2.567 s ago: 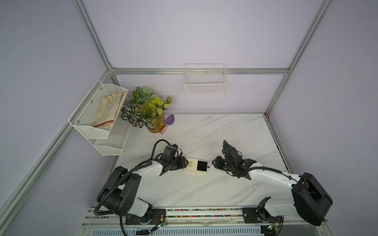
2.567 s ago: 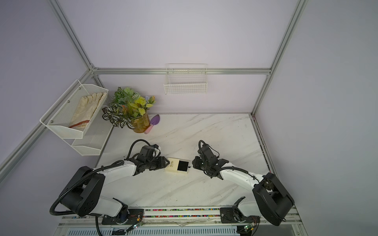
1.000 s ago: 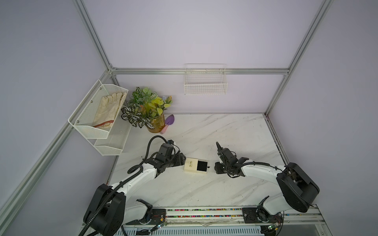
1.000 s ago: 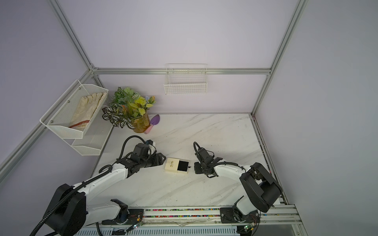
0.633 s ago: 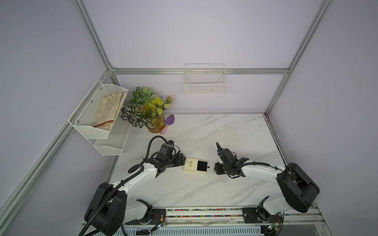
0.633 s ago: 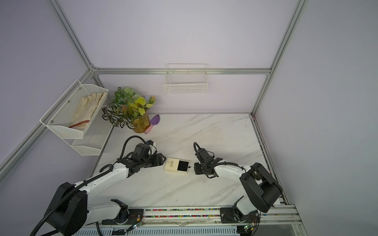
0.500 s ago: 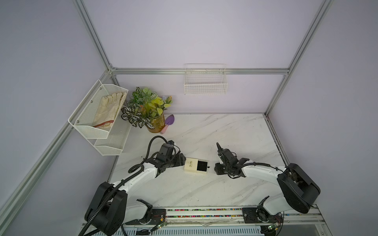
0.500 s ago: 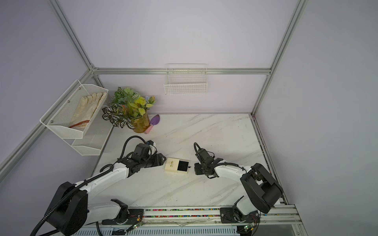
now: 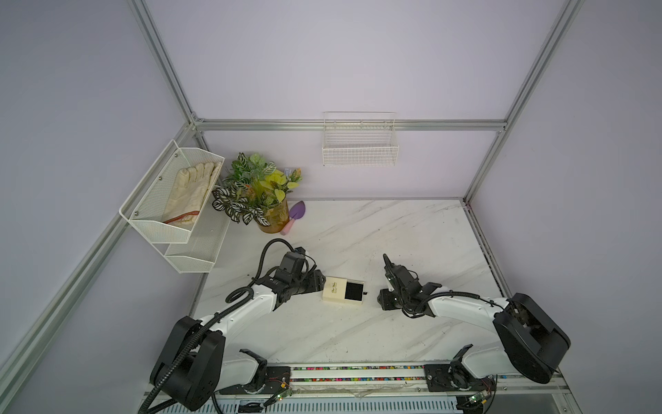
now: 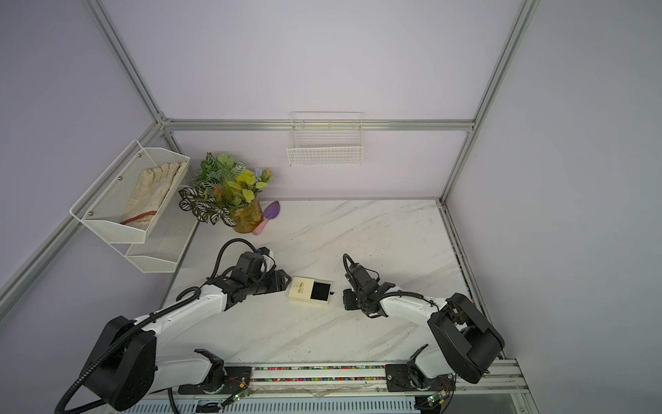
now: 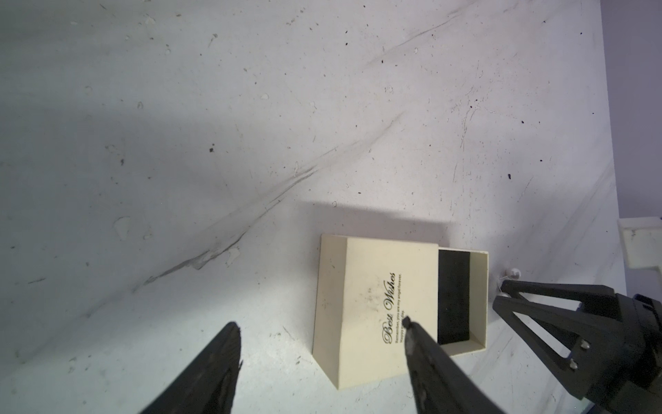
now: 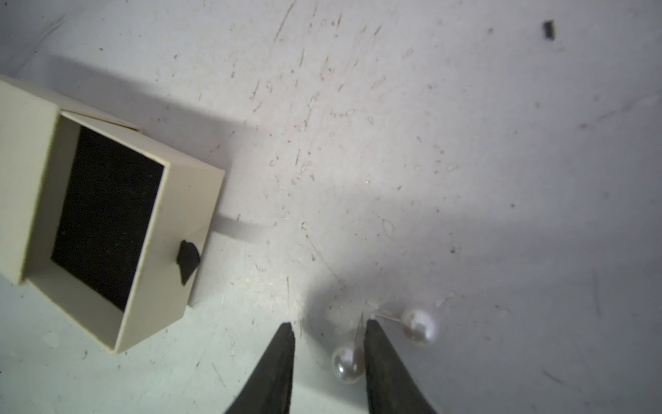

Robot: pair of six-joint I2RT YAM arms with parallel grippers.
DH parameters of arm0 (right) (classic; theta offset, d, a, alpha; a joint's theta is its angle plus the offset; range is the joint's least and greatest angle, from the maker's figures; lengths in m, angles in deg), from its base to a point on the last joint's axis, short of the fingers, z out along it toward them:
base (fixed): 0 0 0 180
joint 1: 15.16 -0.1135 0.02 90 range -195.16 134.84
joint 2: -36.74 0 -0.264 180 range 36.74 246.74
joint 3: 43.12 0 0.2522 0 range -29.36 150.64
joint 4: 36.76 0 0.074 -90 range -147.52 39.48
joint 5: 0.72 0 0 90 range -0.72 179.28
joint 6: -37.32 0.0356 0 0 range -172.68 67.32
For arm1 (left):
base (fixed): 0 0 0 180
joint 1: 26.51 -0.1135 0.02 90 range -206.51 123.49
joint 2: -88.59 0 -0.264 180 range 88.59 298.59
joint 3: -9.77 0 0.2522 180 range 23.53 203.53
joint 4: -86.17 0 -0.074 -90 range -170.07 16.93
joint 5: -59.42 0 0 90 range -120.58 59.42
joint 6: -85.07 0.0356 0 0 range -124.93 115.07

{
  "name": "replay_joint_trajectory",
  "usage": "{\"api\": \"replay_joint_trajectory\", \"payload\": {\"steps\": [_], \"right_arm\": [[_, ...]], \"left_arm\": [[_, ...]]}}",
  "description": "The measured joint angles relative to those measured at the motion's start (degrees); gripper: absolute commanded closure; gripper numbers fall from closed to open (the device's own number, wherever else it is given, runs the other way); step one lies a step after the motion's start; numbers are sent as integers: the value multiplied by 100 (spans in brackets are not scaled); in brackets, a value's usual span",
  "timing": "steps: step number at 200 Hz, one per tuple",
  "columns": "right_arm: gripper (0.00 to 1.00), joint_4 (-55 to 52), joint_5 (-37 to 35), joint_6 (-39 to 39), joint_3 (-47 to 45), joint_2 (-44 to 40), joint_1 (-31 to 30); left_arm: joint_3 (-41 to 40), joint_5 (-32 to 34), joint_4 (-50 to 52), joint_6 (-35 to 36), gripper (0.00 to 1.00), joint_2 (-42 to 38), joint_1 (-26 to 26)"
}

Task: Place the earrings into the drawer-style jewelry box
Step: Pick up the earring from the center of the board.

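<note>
Both earrings (image 12: pixel 346 362) lie on the marble tabletop (image 12: pixel 465 143), pearl heads apart, posts converging near one right fingertip. One pearl sits between the jaws of the right gripper (image 12: pixel 329 323), close against one finger, with a clear gap to the opposite finger. The other pearl (image 12: pixel 419 327) lies just outside that same finger. Right jaws: partly open, clamped on nothing.

The jewelry box (image 12: pixel 172 229) rests apart from these jaws, its tray slid out toward them, black lining exposed, pull tab (image 12: pixel 188 260) facing them.

The left gripper (image 11: pixel 319 322) stands at the box's closed end, jaws wide apart, holding nothing. One fingertip overlaps the lettered lid in the wrist view; contact cannot be determined.
</note>
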Motion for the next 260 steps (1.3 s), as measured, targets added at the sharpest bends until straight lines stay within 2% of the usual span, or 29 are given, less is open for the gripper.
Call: {"api": "replay_joint_trajectory", "payload": {"steps": [87,175,260], "right_arm": [[63,57,-278,337,-120,-114,-448],[61,28,-1119,822,-122,-111,-844],[63,101,-1530,1043,-122,26,-1191]], "left_arm": [[0,-15,0,17,28,35,0],[0,-17,-4,20,28,101,0],[2,-20,-7,20,28,138,0]]}}
